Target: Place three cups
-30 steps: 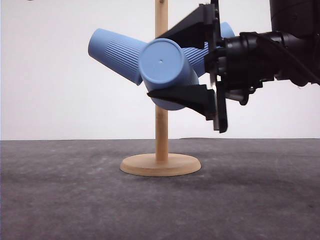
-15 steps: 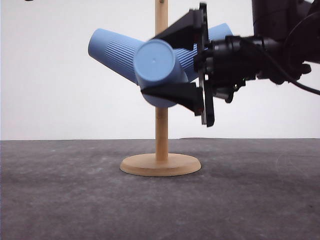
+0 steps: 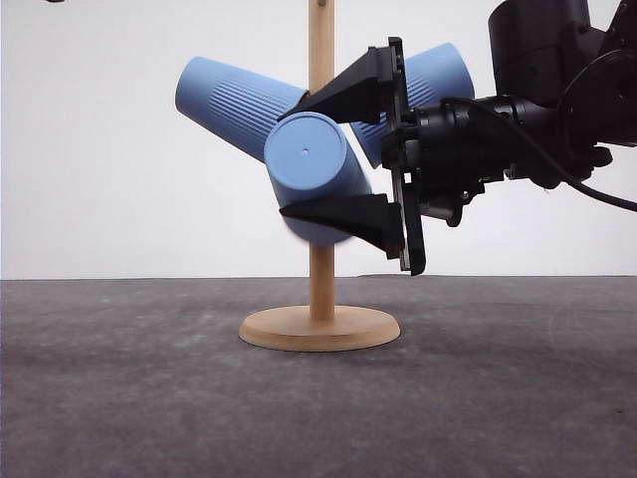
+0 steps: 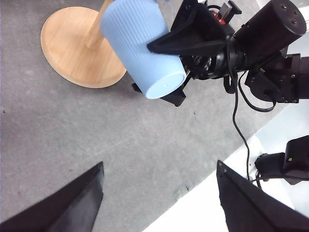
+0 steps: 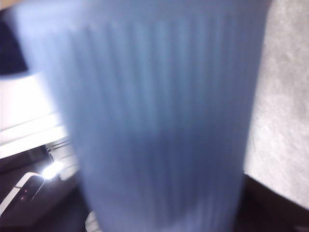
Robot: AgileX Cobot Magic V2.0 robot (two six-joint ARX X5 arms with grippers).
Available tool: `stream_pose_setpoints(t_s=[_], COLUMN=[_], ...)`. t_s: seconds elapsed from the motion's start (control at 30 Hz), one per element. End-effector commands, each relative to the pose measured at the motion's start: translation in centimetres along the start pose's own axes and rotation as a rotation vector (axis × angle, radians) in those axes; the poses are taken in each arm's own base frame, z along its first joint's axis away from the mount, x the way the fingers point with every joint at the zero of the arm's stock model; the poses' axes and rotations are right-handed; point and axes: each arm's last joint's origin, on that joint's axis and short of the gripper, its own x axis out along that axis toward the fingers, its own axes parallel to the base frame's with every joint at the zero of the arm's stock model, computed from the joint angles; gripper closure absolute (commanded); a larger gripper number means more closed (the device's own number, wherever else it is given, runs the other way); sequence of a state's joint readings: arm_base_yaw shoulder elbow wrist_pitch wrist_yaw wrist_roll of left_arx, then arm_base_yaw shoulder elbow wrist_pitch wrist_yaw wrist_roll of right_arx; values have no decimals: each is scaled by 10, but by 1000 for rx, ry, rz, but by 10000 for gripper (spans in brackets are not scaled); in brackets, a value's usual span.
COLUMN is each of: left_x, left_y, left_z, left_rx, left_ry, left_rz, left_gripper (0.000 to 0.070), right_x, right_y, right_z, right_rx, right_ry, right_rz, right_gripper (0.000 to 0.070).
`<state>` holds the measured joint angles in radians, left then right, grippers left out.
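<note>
Between the fingers of our right gripper point(image 3: 343, 159) in the front view sits the third cup point(image 3: 314, 174), clamped above and below, flat bottom toward the camera. Just behind it rises the peg stand point(image 3: 320, 199), with two other cups point(image 3: 239, 105) already hung, one to each side of the post. We judge this the last placement: next we must seat the held cup firmly on its peg, then let go.

From the left wrist view we see the held cup point(image 4: 140, 46) slanting over the stand's base point(image 4: 72, 48), which the front view also shows. Our left gripper point(image 4: 159, 203) hangs well back, spread wide and empty.

Across the right wrist view the cup's ribbed wall point(image 5: 159, 121) is blurred; the peg is hidden.
</note>
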<state>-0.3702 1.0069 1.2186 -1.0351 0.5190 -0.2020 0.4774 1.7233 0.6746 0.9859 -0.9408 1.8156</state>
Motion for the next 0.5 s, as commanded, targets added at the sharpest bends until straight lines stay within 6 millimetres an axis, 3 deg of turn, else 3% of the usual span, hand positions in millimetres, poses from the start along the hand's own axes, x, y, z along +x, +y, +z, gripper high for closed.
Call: stream_pose_setpoints(t_s=[0.0,0.47], left_x=[-3,-3], left_y=[-3,-3], left_z=[4,4], left_rx=[25,26], left_ry=[-22,-21], left_rz=[-4,-4], left_gripper=[264,264], right_x=[1,5], right_y=[5,5], right_z=[0,-6], right_rx=[-15,-29], right_ry=[10,80], right_rz=[16,6], right_gripper=[116,113])
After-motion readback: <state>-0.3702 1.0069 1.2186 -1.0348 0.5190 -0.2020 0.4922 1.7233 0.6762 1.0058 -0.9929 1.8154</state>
